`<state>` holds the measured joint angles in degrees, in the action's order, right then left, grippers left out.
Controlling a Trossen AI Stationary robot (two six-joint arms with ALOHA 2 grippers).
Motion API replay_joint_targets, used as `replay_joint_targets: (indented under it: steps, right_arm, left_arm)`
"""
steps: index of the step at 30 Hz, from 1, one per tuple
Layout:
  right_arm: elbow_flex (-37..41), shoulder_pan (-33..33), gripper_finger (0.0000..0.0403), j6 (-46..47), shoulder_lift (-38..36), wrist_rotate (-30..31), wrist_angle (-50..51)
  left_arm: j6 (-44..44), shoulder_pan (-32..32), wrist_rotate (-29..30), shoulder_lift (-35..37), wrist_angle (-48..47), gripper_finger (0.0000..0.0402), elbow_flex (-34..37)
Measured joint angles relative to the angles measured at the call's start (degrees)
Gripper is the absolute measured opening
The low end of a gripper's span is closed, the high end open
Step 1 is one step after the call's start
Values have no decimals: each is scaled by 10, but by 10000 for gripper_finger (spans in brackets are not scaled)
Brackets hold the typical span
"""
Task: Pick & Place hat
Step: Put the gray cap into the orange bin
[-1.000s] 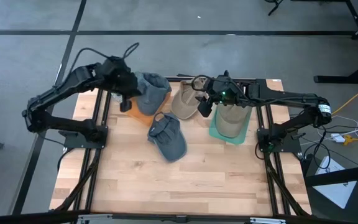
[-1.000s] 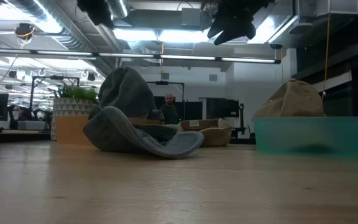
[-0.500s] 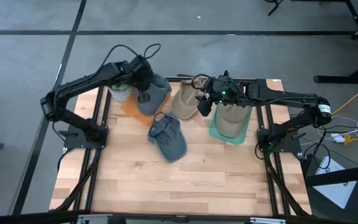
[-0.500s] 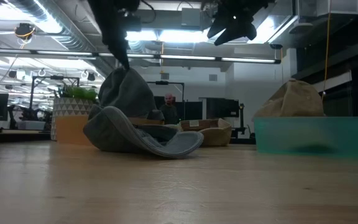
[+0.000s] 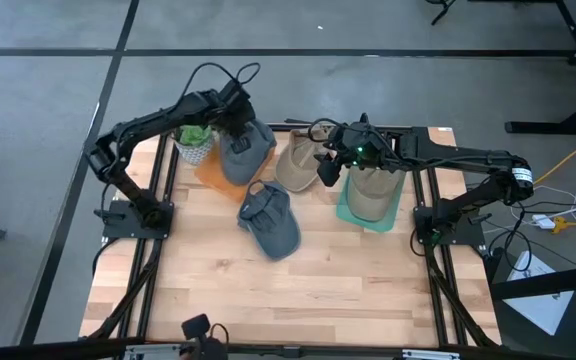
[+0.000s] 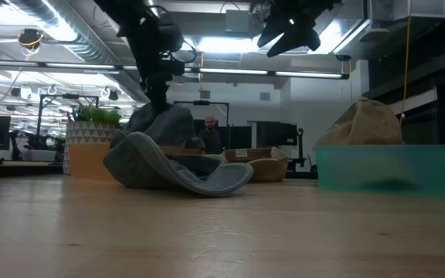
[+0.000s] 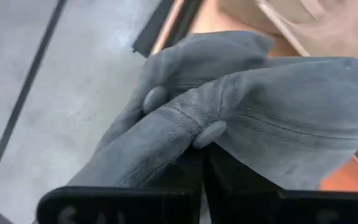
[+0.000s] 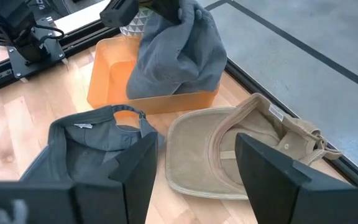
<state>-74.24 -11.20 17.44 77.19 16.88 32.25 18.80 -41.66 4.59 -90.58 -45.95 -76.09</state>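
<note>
A grey hat (image 5: 247,150) sits bunched in an orange bin (image 5: 215,176) at the table's far left; it also shows in the right wrist view (image 8: 179,53) and the low view (image 6: 164,127). My left gripper (image 5: 236,125) is shut on its top. A second grey cap (image 5: 270,222) lies on the table with its inside up. A tan cap (image 5: 296,160) lies beside it, also inside up. Another tan hat (image 5: 372,192) sits in a teal bin (image 5: 346,212). My right gripper (image 8: 194,180) is open and empty, high above the tan cap. My left gripper pinches a raised fold of cloth at the grey hat's top (image 7: 188,134) between its two shut fingers. It comes from above, slanting down from the table's left (image 6: 157,93). The hat's lower part rests in the orange bin, and its cloth is bunched and slack.
A small potted plant (image 5: 194,141) stands just left of the orange bin. The table's near half (image 5: 288,300) is bare wood. In the low view, a person (image 6: 211,135) shows far off in the room behind.
My left gripper has gone toward the table's right and far edge, over the orange bin, and come down onto the grey hat's top. The hat's peak now stands lower and more crumpled than before. My right gripper has kept still.
</note>
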Motion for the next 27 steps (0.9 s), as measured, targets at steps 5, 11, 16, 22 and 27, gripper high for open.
replay_joint_targets:
  steps: [5, 11, 16, 22, 27]
  right_arm:
    - [0, 0, 212, 1, 0, 0, 6]
    - [0, 0, 212, 4, 0, 0, 24]
    - [0, 0, 212, 14, 0, -29, 36]
    - [0, 0, 212, 74, 5, -110, 37]
    - [0, 3, 212, 123, 36, -182, 39]
  left_arm:
    - [-23, -10, 2, 24, -23, 2, -24]
    - [-65, -7, -3, 97, -30, 2, -58]
    - [-100, 5, -41, 163, -30, 4, -71]
    - [-155, 28, -133, 230, -27, 2, -72]
    - [-187, 71, -152, 260, -38, 4, -72]
